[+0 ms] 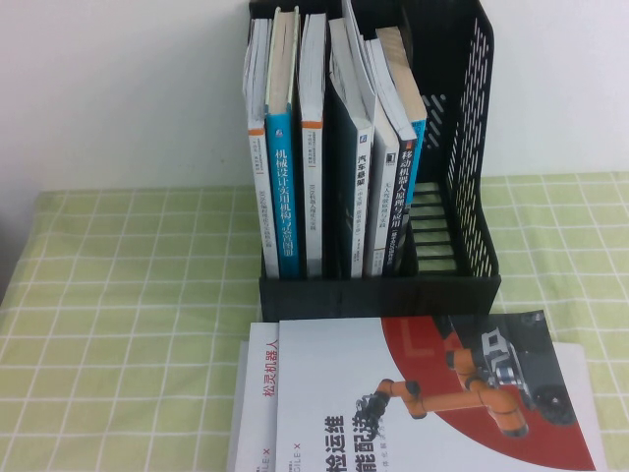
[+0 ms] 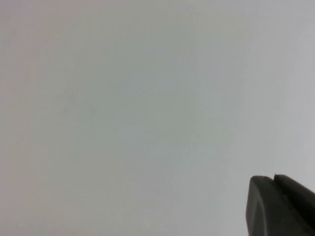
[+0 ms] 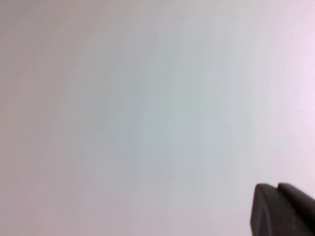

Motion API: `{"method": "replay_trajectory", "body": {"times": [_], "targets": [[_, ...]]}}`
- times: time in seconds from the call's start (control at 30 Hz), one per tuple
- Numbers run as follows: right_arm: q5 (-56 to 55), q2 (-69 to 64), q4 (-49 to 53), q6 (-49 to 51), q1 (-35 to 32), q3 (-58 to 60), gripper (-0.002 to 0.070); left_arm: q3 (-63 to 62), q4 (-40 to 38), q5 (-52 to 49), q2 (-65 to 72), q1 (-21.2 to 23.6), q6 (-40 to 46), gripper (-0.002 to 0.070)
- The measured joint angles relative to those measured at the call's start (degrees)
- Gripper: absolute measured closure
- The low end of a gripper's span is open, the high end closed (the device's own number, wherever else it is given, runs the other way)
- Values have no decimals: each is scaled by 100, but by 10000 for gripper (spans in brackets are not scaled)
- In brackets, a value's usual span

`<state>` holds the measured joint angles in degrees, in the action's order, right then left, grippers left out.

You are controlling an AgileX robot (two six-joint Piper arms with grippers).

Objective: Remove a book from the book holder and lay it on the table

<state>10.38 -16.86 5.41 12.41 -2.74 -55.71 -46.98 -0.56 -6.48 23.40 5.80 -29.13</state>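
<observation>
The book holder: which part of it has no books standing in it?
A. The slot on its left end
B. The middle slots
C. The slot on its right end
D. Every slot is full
C: in the high view the book holder shows bare floor slats in its right-end slot, while upright books fill the slots left of that. Neither gripper appears in the high view; each wrist view shows only a dark gripper tip against a blank pale surface.

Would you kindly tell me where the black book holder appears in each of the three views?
High view: the book holder stands at top centre.
Left wrist view: absent; only the left gripper at the edge.
Right wrist view: absent; only the shut right gripper at the edge.
Shared landmark: none across all three; both wrist views face a blank pale surface.
</observation>
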Motion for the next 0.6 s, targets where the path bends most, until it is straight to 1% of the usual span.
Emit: {"method": "replay_trajectory", "body": {"times": [0.13,0.27,0.37,0.5,0.6], "targets": [[501,-324,587,-25,134,-12,678,-101,56,-1082,571,-104,33,678],[731,-321,681,-112,172,73,678,-87,56,-1940,977,-231,339,678],[962,-312,267,-125,172,252,678,112,-394,-2100,1147,-239,384,678],[1251,-312,-404,-129,216,874,678,636,-1067,-2098,1403,-239,420,678],[1267,-323,-753,-138,372,1503,678,958,-1245,-2001,1589,-239,429,678]]}}
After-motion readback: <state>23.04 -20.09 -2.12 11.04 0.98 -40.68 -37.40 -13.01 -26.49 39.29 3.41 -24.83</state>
